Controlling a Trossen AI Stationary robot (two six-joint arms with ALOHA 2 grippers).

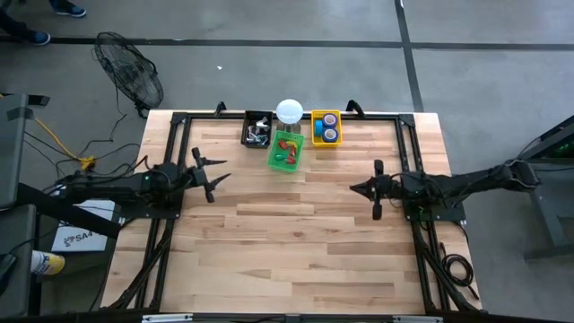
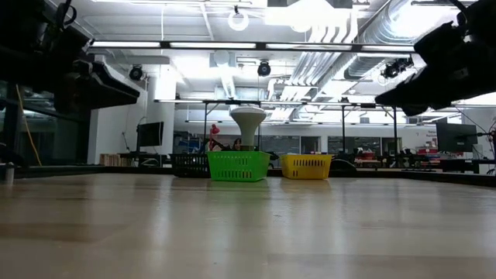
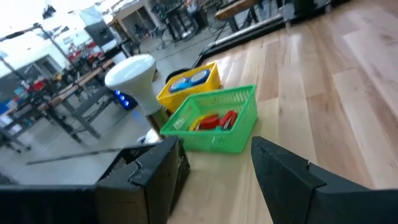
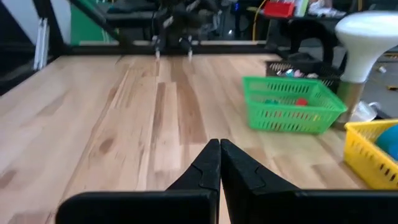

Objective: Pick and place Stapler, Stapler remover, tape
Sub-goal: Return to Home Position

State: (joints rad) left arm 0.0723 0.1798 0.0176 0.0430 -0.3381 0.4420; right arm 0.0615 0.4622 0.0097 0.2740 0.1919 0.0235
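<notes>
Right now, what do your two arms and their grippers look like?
The left arm and right arm are dark, slim, jointed links. The left gripper and right gripper each have two black wedge-shaped fingers. Loose black cables coil near the right arm's base. No markings are readable.

Fig. 1. I am viewing two black jointed arms; the left gripper (image 3: 214,142) and right gripper (image 4: 219,144) are showing matte, wedge-shaped fingers (image 4: 202,171).

green bin (image 2: 239,167), red stapler (image 3: 214,119), yellow bin (image 2: 305,167), blue tape (image 3: 188,79), white jar (image 2: 248,120)
</notes>
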